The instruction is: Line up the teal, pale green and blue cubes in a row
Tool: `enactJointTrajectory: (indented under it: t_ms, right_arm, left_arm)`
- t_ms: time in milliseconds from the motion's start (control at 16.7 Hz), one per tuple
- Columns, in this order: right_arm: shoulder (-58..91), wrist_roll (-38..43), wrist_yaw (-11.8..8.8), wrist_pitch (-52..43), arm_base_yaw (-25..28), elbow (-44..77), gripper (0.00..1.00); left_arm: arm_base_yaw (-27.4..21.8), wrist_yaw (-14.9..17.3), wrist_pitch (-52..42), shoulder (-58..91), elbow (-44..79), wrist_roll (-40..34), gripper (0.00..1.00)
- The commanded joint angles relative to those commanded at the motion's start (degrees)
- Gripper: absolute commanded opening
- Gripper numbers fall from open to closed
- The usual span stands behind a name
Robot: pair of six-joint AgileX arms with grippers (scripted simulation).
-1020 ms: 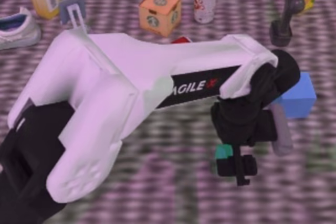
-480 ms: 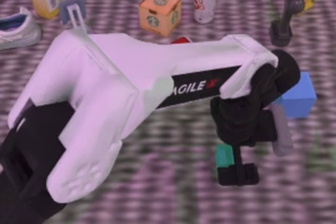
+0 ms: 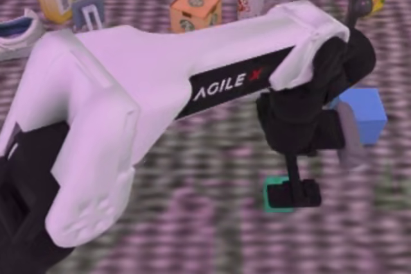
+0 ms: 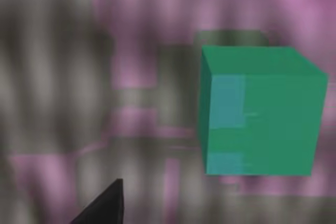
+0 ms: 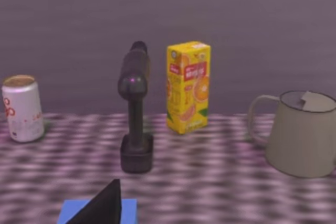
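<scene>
One small matte teal-green cube [image 3: 276, 194] sits lower-centre-right of top view, directly under left gripper [image 3: 297, 192]; can't tell how wide its jaws stand. Looks light, rigid, non-slip: grip opposite flat faces. Big medium-blue cube [image 3: 363, 115] mid-right. Right gripper [image 5: 100, 207]: can't tell either.

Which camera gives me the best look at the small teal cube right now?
The left wrist view: the teal cube fills much of it, unobstructed, resting on the table. In the top view the left gripper covers most of the cube, leaving only its edges. The right wrist view doesn't show it.
</scene>
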Motion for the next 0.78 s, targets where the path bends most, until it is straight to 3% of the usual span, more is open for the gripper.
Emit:
enactJointTrajectory:
  t_ms: [480, 780]
  right_arm:
    - [0.0, 0.0, 0.0, 0.0, 0.0, 0.0, 1.0]
    - [0.0, 0.0, 0.0, 0.0, 0.0, 0.0, 1.0]
  left_arm:
    - [0.83, -0.06, -2.42, -1.14, 1.75, -0.56, 1.0]
    - [12.48, -0.35, 0.87, -6.4, -6.99, -8.62, 1.0]
